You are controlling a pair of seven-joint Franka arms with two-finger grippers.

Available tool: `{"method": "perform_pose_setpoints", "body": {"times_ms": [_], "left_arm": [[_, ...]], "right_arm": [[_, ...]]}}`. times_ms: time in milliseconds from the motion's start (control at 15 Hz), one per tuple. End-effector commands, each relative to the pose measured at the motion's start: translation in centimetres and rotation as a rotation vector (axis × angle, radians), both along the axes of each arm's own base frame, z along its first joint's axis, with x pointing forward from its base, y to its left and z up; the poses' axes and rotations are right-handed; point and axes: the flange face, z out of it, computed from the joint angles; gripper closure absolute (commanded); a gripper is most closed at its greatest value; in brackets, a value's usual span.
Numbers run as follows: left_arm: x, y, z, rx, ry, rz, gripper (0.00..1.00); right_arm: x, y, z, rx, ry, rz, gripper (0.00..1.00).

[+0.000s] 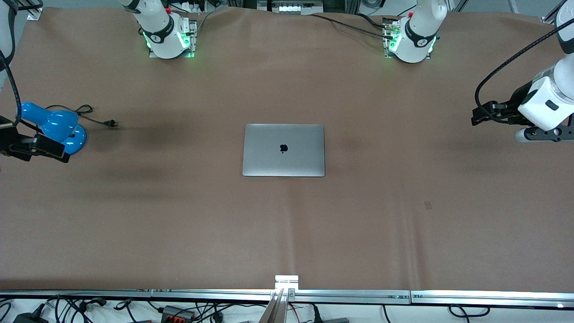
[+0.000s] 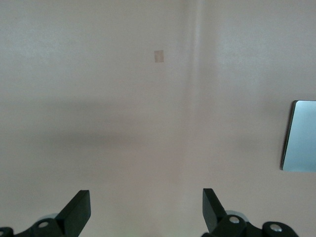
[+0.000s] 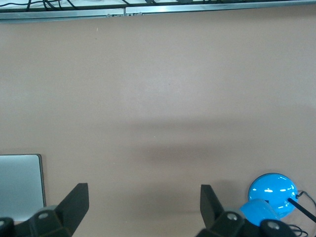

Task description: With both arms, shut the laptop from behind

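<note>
Your laptop (image 1: 283,150) already lies shut and flat in the middle of the table (image 1: 179,215), logo up, so what remains is to keep both arms off it and avoid nudging the lid. The left gripper (image 2: 146,210) hangs with fingers spread wide and empty over bare table at the left arm's end; the right gripper (image 3: 144,207), equally wide and empty, hangs over the right arm's end beside the blue lamp (image 1: 57,128) (watch its cord). If you retreat further, lift clear and steer away from that lamp.
</note>
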Motion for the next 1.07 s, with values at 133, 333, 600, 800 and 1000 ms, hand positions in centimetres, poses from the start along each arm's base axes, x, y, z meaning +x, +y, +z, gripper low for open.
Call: {"method": "perform_pose_setpoints", "body": {"times_ms": [133,333,600,800,1000], "left_arm": [[-0.6,-0.5,1.2,0.022,-0.021,0.002,0.00],[-0.7,-0.5,1.1,0.023,-0.015,0.009,0.00],[-0.8,-0.6,1.1,0.025,-0.004,0.029,0.00],[-0.8,-0.6,1.1,0.025,-0.006,0.029,0.00],[-0.8,-0.6,1.1,0.025,-0.004,0.029,0.00]], "right_arm": [[-2.7,0.4,-0.1,-0.022,0.020,0.029,0.00],[-6.2,0.1,-0.7,-0.043,0.033,0.029,0.00],[-9.8,0.0,-1.3,-0.042,0.042,0.028,0.00],[-10.3,0.1,-1.4,-0.042,0.027,0.031,0.00],[-10.4,0.3,-1.2,-0.045,0.024,0.039,0.00]]}}
